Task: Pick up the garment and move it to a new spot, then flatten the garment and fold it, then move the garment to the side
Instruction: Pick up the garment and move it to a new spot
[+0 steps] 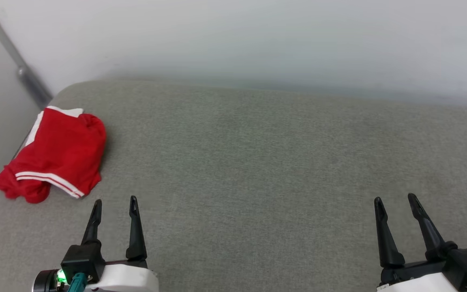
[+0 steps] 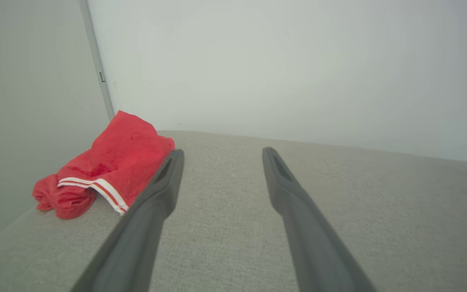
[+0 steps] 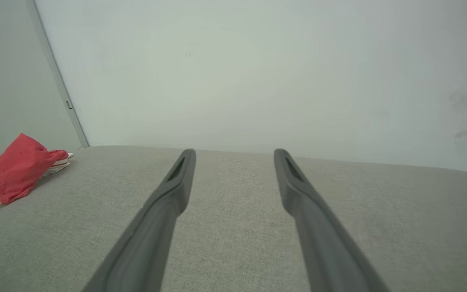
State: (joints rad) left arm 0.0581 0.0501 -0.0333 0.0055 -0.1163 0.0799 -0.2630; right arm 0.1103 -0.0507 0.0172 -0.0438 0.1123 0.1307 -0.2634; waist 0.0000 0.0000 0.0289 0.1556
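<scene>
Red garment (image 1: 53, 152), one, lying bunched and roughly folded at far left edge of grey fabric surface (image 1: 258, 162), close to the corner of pale wall (image 1: 258, 40); white sleeve edge at its far end, red-and-white striped trim at its near end. Two grippers, each with two dark fingers (image 2: 152, 202), four in all. Left gripper (image 1: 115, 200): spread wide, grasping nothing, near garment but apart from it. Right gripper (image 1: 395, 198): spread equally wide, likewise grasping nothing, well apart from garment, over bare fabric at right.
</scene>
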